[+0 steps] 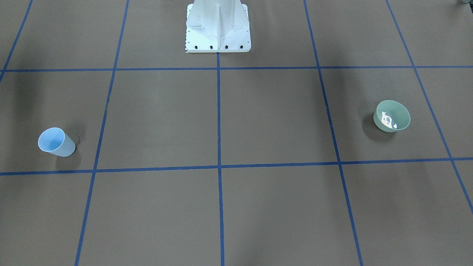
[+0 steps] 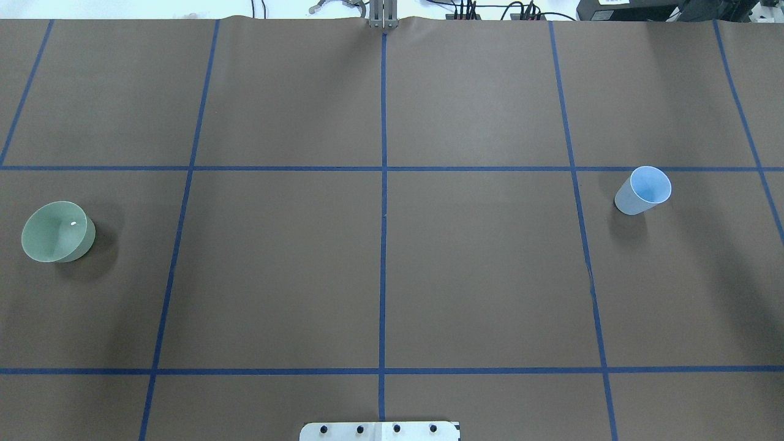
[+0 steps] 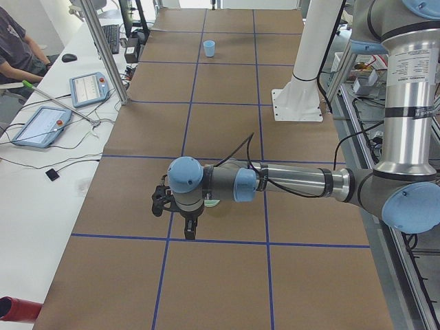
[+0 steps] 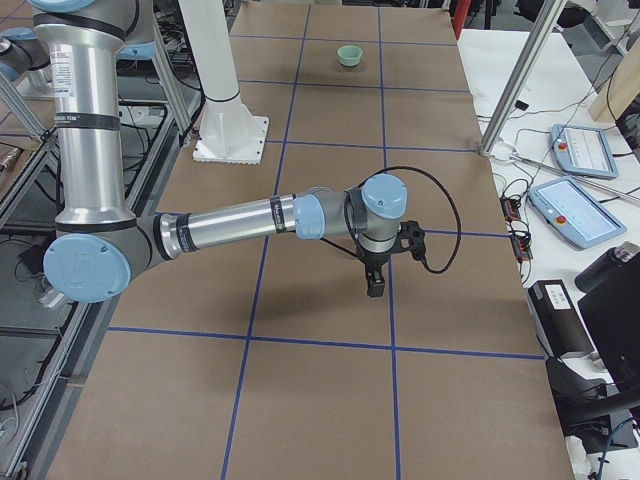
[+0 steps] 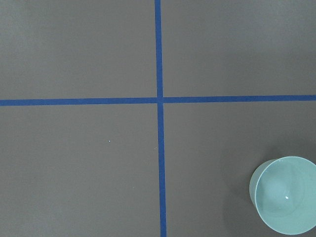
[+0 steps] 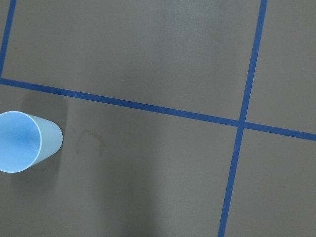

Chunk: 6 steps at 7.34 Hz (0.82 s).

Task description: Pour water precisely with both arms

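Left arm (image 3: 302,182), nearest in the left-end view: forearm level over the bench (image 1: 273,118), wrist bent so the left gripper (image 3: 190,234) points straight down, clear of the surface. Its fingers (image 3: 190,228) are dark and small at this angle; cannot tell whether they are apart or together.

Green bowl (image 2: 46,239): upright on the bench at the robot's left side, below that wrist, with a pale edge showing past it. Water (image 1: 387,120) is seen only as white glints inside the bowl.

Right arm (image 4: 230,220), nearest in the right-end view: same pose, forearm level, right gripper (image 4: 375,288) hanging point-down above the bench near a tape crossing. Cannot tell whether its fingers are apart or together.

Blue cup (image 2: 643,190): upright at the robot's right side, well apart from the bowl. Contents cannot be told. A faint ring mark (image 6: 89,140) lies on the bench just beside it.

Blue tape lines (image 1: 218,118) divide the brown bench into rectangles. Bowl and cup sit in the same row, one on either side of the two middle rectangles. White pedestal (image 1: 218,29) stands at the robot's edge of the bench, on the centre line.

Farthest, in the left-end view: a person (image 3: 14,48) seated beside two tablet-like screens (image 3: 88,88).
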{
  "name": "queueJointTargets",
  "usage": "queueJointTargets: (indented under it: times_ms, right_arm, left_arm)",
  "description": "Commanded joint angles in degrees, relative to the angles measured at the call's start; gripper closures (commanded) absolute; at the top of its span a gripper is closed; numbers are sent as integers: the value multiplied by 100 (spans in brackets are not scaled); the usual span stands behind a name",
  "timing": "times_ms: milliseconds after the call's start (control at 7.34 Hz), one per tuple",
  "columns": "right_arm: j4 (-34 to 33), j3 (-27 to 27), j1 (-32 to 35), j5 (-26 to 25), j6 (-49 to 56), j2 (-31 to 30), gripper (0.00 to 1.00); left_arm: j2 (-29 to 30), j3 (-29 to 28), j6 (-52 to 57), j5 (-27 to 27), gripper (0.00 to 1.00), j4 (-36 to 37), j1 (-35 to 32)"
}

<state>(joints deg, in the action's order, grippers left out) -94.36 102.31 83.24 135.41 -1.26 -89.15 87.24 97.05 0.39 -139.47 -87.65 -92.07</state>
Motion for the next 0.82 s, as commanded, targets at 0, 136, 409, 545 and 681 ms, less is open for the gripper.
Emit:
queueJointTargets:
  times_ms: [0,136,409,545,681]
  right_arm:
    - [5,8,0,-14,3,12,0]
    - [14,-44,0,-40,-6,-14,0]
    - [102,120,35,-41,38,-311,0]
    - [111,122,26,-75,21,-357,0]
    - [111,166,35,-84,-23,-401,0]
  left_arm:
    - [-66,7,-3,-10,0,-6,-4]
    - [-188,103,31,-10,0,-41,-4]
    - [-539,550,14,78,0,-68,-4]
    - [-654,647,-3,9,0,-68,-4]
    - [-682,709,-12,-1,0,-77,-4]
